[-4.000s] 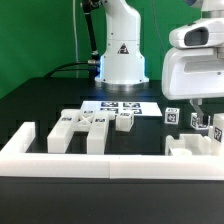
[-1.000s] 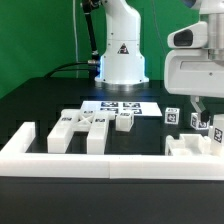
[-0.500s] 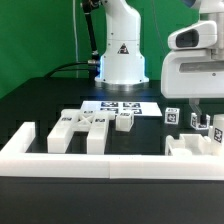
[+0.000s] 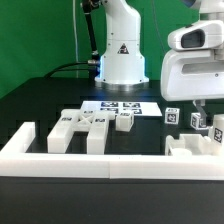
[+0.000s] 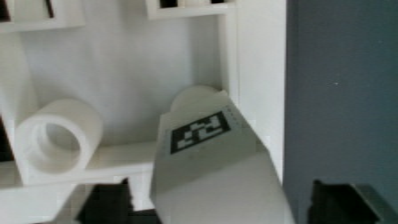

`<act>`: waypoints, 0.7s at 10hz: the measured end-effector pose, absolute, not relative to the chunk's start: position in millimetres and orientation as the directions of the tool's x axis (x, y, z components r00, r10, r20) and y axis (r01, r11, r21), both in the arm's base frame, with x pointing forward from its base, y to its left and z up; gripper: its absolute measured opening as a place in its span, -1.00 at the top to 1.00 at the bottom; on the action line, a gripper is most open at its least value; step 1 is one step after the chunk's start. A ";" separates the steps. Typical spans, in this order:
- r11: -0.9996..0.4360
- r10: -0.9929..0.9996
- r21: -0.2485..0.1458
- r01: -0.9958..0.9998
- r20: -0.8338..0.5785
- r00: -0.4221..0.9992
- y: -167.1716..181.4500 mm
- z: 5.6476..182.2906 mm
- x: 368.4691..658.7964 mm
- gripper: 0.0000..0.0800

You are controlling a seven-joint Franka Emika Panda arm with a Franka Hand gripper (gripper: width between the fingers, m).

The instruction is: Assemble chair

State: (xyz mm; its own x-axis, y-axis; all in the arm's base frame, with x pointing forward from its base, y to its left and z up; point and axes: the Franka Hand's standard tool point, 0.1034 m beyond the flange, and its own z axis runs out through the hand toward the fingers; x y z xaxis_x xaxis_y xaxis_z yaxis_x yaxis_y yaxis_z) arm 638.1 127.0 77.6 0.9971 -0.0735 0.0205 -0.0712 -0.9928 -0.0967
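Black table, white chair parts beside the marker board, white border wall nearest the camera, arm base behind.

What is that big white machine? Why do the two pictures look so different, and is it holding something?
The big white machine is a robot arm that is building a chair. One picture comes from a camera standing away from the arm. The other comes from a camera on the arm's wrist, looking past its hand. On the black table lie white blocky plastic chair parts with small black-and-white square tags, some on the exterior view's left and more on its right, below the hand. The flat white marker board and the long white wall are not chair pieces. In the wrist picture, the dark fingers stand on either side of a white tagged piece. Gaps show, so nothing is gripped yet.
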 end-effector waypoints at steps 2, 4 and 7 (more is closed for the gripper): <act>-0.990 -0.106 -0.097 -0.103 0.018 0.994 126.5 77.6 638.2 0.27; -0.979 -0.178 -0.103 -0.176 0.010 0.984 126.1 77.6 638.4 0.27; -0.859 -0.501 -0.109 -0.501 -0.025 0.865 124.7 77.5 639.2 0.27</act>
